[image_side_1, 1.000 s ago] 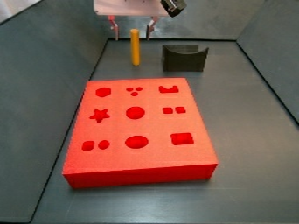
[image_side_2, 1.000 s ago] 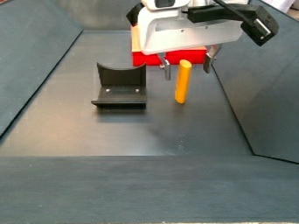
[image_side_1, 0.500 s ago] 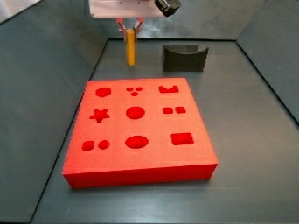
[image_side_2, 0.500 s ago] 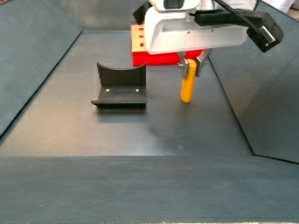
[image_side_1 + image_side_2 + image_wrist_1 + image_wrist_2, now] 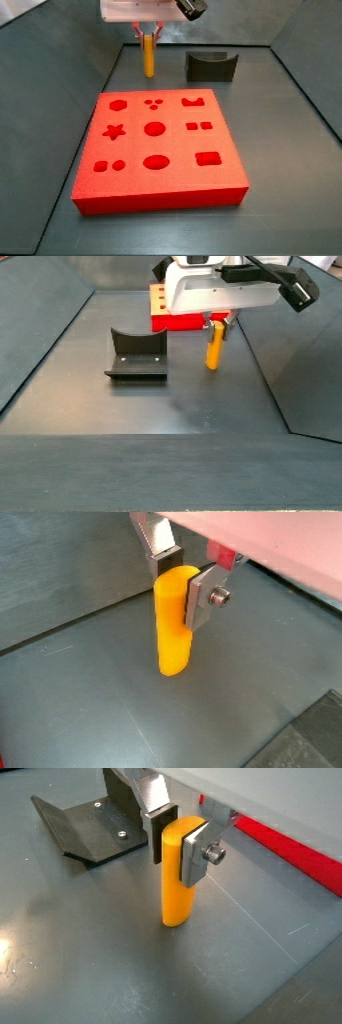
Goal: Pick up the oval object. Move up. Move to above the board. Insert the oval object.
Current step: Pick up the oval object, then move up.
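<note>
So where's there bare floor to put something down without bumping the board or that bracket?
Bare floor runs right of the board and in front of the fixture. It is crowded behind the board, where the gripper holds the oval object upright beside the fixture.

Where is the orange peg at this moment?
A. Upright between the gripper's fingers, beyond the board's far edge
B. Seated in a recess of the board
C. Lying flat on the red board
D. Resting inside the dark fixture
A: both wrist views show the peg upright between the gripper fingers; a side view shows it beyond the board, left of the fixture.
</note>
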You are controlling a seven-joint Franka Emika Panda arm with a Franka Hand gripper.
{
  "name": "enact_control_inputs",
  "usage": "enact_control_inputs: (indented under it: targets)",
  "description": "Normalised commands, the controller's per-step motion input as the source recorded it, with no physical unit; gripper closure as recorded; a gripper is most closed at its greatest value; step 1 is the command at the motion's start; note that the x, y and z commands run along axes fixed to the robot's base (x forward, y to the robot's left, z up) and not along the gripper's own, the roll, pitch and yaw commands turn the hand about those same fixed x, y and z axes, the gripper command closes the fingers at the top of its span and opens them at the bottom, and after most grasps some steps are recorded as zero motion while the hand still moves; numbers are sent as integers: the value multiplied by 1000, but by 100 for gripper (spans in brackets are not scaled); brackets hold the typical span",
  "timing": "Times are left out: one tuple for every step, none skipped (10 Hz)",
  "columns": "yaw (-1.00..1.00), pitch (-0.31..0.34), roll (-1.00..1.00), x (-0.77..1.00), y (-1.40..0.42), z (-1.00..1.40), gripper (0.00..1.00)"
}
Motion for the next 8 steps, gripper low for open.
enact_control_inputs:
  targets:
    - [0,0,0,0,0,0,100]
    - [0,0,0,0,0,0,100]
    - [0,0,0,0,0,0,100]
    - [0,0,0,0,0,0,100]
    - [0,0,0,0,0,0,100]
    - [0,0,0,0,0,0,100]
    - [0,0,0,0,0,0,100]
    - [0,0,0,0,0,833,100]
